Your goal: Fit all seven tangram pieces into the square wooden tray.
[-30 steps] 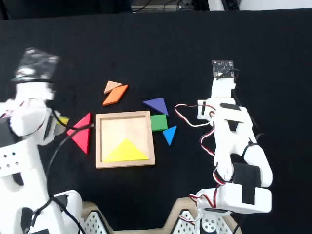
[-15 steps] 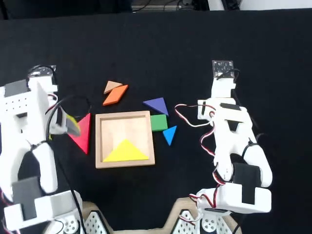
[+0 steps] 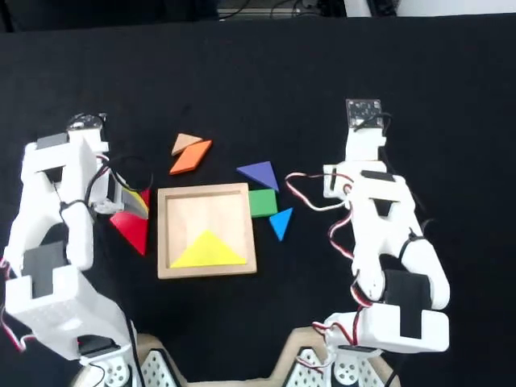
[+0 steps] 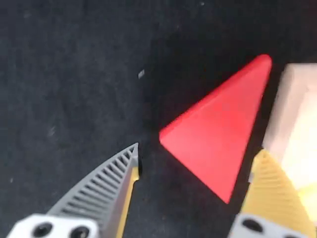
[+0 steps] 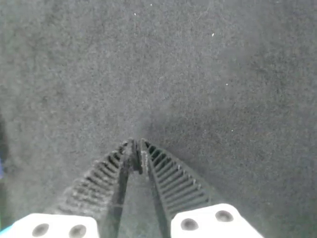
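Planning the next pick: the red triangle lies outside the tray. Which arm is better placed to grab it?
Left. The left claw is open astride the red triangle beside the tray. The right claw is shut over bare cloth, far from it.

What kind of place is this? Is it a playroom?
Probably a robot lab or workshop bench, not a playroom. Two white robot arms with loose wires stand at a table draped in black cloth, and a wooden tray and coloured tangram pieces lie between them like a test.
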Controlling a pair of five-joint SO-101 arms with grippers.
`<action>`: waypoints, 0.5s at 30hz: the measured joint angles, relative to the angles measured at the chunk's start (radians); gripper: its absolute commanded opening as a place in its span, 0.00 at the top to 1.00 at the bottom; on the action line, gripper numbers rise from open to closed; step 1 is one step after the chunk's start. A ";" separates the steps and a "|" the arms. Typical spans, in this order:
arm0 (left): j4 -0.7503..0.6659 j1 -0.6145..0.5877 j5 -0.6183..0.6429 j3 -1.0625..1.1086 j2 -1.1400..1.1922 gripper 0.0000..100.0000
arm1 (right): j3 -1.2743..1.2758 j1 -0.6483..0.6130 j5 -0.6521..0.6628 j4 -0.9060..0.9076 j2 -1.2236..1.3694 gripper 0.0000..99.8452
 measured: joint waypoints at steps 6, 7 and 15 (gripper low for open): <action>-0.031 0.009 0.000 0.000 0.012 0.67 | 0.000 0.000 0.000 0.000 0.000 0.99; -0.029 0.018 0.000 0.000 0.012 0.67 | 0.000 0.000 0.000 0.000 0.000 0.99; -0.031 0.069 -0.020 0.000 0.021 0.67 | 0.000 0.000 0.000 0.000 0.000 0.99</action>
